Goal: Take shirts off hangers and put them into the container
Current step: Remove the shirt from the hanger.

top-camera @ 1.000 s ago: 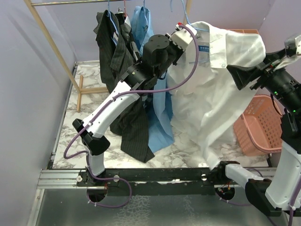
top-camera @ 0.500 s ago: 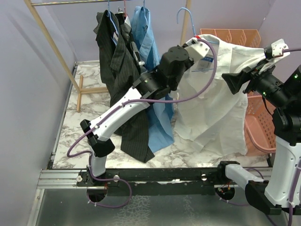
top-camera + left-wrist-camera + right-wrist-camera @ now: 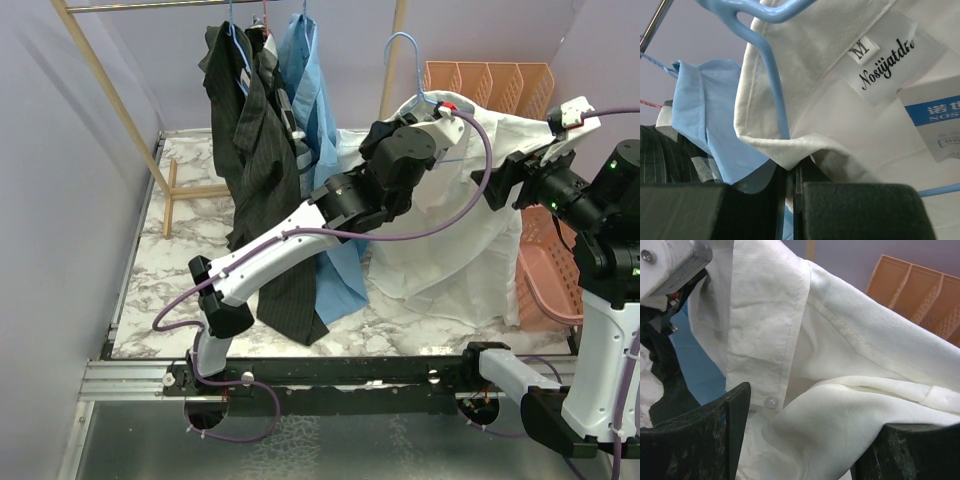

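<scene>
A white shirt (image 3: 450, 240) hangs from a light blue hanger (image 3: 408, 55) between my two arms, its hem over the marble table. My left gripper (image 3: 437, 108) is shut at the hanger's neck. In the left wrist view the blue wire (image 3: 772, 65) runs down between the jaws (image 3: 790, 172), under the folded collar (image 3: 850, 125). My right gripper (image 3: 508, 178) stands open at the shirt's right shoulder, a bulge of white cloth (image 3: 840, 405) between its wide fingers (image 3: 805, 420). The salmon-pink basket, the container (image 3: 545, 270), sits at the right, partly hidden by the shirt.
A light blue shirt (image 3: 305, 60) and a black pinstriped garment (image 3: 265, 170) hang on the wooden rack (image 3: 110, 100) at the back left. A peach file organizer (image 3: 490, 80) stands behind the white shirt. Purple walls close in on both sides.
My left arm has carried the hanger and white shirt to the right and slightly down. The right gripper has drawn in to the shirt's shoulder, its jaws a little narrower.
</scene>
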`<state>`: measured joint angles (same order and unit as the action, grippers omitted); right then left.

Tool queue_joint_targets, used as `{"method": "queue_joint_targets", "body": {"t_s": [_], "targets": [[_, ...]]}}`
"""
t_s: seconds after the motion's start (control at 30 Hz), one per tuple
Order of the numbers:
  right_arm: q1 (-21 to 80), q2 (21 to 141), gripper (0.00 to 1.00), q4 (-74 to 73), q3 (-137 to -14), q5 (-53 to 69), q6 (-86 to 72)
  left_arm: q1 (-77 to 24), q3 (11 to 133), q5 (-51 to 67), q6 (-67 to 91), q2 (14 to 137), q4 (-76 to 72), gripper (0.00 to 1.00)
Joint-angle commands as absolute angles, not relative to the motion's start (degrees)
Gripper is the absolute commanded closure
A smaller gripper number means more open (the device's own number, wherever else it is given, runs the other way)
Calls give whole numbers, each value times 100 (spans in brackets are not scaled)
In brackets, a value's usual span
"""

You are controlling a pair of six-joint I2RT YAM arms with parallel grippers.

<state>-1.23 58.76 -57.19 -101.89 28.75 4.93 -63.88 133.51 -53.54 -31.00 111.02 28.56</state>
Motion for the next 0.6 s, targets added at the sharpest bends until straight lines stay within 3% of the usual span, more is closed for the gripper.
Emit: {"method": "queue_joint_targets", "body": {"t_s": [0.0,0.57], "targets": [[-82,5532,33,-5460,-10263,1828,842,-6604,13421,-5948,-3689,11248,2534,100],[-79,4960,33,-5619,-10681,349,1294,-6629,13332,-6565,-4287,11429,2000,100]]}}
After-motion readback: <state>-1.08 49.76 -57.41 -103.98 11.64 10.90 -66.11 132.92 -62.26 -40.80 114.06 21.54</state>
